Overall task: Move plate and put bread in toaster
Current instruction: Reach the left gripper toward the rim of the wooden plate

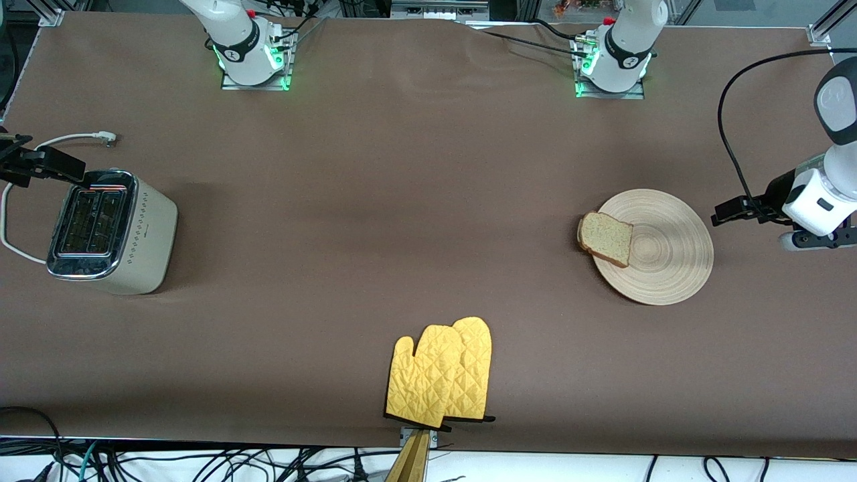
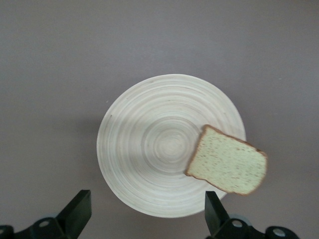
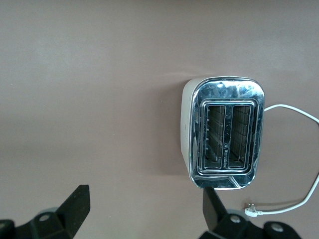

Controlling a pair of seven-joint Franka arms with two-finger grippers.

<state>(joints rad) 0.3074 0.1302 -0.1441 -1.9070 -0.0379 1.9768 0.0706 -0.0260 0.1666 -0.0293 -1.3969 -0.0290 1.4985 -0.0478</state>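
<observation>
The light-wood plate [image 1: 659,251] lies toward the left arm's end of the table, and it also shows in the left wrist view [image 2: 154,149]. The bread [image 1: 606,239] lies flat on the plate's rim on the side toward the right arm's end, overhanging it a little [image 2: 228,167]. The cream toaster [image 1: 110,231] stands upright at the right arm's end, slots empty [image 3: 225,134]. My left gripper [image 2: 147,201] is open and empty, up in the air beside the plate. My right gripper [image 3: 144,201] is open and empty, up in the air beside the toaster.
A pair of yellow oven mitts [image 1: 442,375] lies at the table's edge nearest the front camera, about midway along it. The toaster's white cord [image 1: 73,138] runs on the table farther from the front camera than the toaster. The brown table [image 1: 375,221] is bare between toaster and plate.
</observation>
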